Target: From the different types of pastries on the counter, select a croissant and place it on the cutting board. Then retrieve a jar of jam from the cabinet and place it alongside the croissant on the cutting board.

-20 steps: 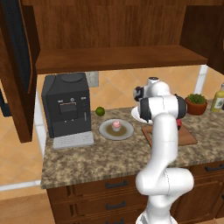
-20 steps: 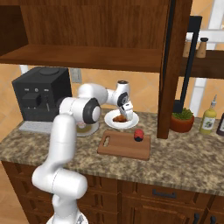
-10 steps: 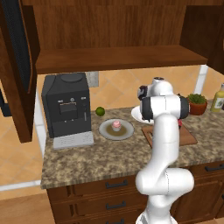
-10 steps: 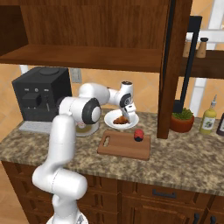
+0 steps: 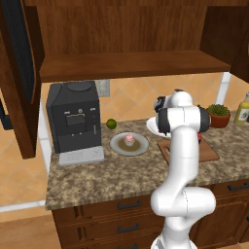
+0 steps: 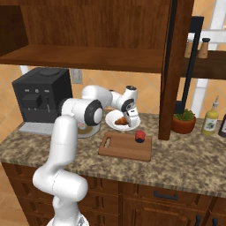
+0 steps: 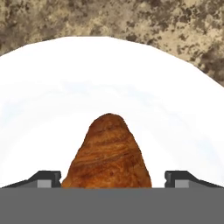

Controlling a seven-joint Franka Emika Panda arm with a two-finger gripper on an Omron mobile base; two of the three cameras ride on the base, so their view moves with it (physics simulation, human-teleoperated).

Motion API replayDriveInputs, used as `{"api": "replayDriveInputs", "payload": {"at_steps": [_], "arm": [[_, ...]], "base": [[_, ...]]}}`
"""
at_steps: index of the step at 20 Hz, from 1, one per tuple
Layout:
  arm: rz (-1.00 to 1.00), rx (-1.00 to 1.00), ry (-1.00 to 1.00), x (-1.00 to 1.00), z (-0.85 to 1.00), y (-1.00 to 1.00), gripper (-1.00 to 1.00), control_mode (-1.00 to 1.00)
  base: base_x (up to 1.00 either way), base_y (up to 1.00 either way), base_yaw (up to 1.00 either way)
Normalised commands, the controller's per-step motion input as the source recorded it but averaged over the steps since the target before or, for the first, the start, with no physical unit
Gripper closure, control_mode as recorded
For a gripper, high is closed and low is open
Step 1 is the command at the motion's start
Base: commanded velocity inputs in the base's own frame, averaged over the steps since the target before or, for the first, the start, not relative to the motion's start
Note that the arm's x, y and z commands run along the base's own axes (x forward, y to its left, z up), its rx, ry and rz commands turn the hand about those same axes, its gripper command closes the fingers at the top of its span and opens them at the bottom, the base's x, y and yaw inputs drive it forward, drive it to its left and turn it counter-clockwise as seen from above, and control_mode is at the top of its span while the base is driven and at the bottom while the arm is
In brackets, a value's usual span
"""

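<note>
Hand view: gripper (image 7: pixel 113 179) jaws wide around croissant (image 7: pixel 107 154)

Orange tiled wall (image 5: pixel 133 99), dark drawer fronts (image 6: pixel 172 196) (black handles), evenly lit

In the left base view the arm (image 5: pixel 184 146) hides most of the cutting board (image 5: pixel 210 151), while the hand view's bottom edge cuts off the croissant (image 7: pixel 108 153).
</note>
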Motion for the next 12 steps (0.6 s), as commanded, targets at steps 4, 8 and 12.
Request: {"api": "replayDriveInputs", "payload": {"at_steps": [4, 8, 12], "arm": [[0.0, 0.0, -0.09, 0.0, 0.16, 0.15, 1.0, -1.0], [-0.01, -0.05, -0.12, 0.09, 0.83, 0.56, 1.0, -1.0], [-0.04, -0.07, -0.05, -0.08, 0.56, 0.46, 1.0, -1.0]], "base": [[0.0, 0.0, 0.0], [0.0, 0.0, 0.0], [0.0, 0.0, 0.0]]}}
